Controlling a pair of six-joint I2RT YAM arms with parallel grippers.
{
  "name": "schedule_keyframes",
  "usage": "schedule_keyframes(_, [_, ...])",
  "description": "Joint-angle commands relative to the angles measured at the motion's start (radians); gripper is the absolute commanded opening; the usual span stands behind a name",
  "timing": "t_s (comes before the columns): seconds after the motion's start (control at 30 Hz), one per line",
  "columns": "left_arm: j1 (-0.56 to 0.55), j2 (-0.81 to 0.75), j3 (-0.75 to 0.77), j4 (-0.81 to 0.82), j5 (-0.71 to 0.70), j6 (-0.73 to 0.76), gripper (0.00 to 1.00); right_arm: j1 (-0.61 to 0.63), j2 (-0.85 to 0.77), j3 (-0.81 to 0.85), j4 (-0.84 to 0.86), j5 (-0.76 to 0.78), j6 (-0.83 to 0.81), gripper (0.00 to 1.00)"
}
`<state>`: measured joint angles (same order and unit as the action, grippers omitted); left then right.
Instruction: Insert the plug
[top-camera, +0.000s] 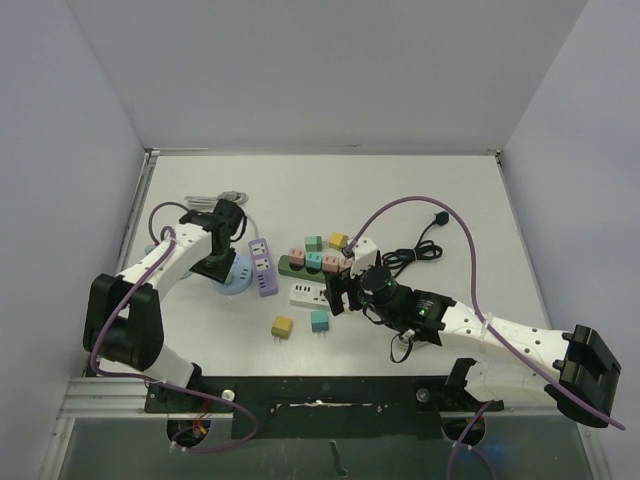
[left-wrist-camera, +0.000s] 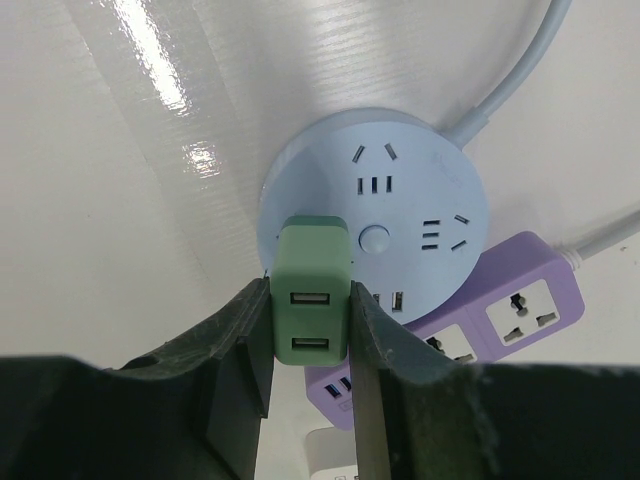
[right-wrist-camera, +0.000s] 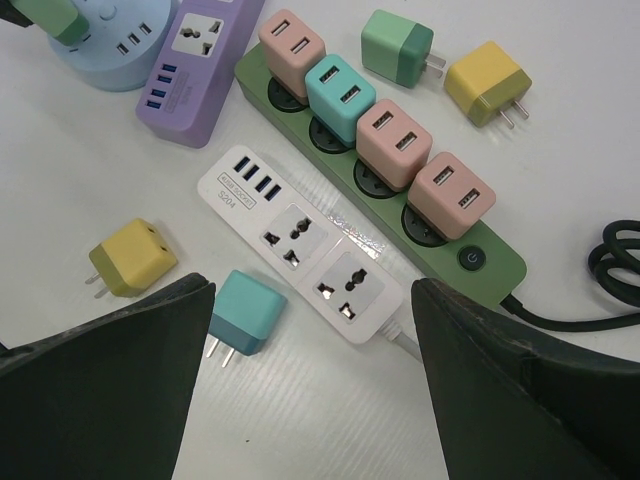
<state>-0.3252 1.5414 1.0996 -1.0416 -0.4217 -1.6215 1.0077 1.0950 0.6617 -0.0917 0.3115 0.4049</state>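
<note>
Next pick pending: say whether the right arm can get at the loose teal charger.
Probably yes: the right gripper hangs open above the teal charger, which lies uncovered beside the white strip.

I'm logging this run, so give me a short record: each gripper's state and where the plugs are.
left gripper: shut on green plug, at the edge of round blue socket
right gripper: open, empty, above white strip
green strip: four plugs seated, three pink, one teal
loose: yellow plug, teal plug, two-tone green plug, second yellow plug
insertion: cannot tell whether seated
</note>
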Motion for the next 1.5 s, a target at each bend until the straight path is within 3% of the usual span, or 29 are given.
schedule_keyframes(0.0, [0.011, -0.014, 0.009, -0.045, -0.021, -0.021, 0.0, -0.005, -0.021, 0.001, 0.035, 0.034, 0.008, 0.82])
schedule_keyframes(0.83, [0.014, 0.347, 0.004, 0.067, 0.03, 0.036, 0.0, -0.012, 0.017, 0.03, 0.002, 0.066, 0.014, 0.82])
schedule_keyframes(1.0, [0.013, 0.328, 0.045, 0.051, 0.022, 0.081, 0.0, -0.012, 0.021, 0.042, -0.02, 0.068, 0.028, 0.83])
schedule_keyframes(1.27, [0.012, 0.076, 0.158, -0.003, -0.086, 0.196, 0.57, -0.009, 0.056, 0.092, -0.042, 0.01, 0.02, 0.85])
schedule_keyframes(1.37, [0.011, -0.033, 0.191, 0.0, -0.107, 0.26, 0.66, 0.009, 0.105, 0.13, -0.049, -0.002, 0.032, 0.84])
schedule_keyframes(1.47, [0.011, -0.142, 0.177, 0.018, -0.117, 0.311, 0.67, 0.043, 0.173, 0.18, -0.055, 0.003, 0.071, 0.84])
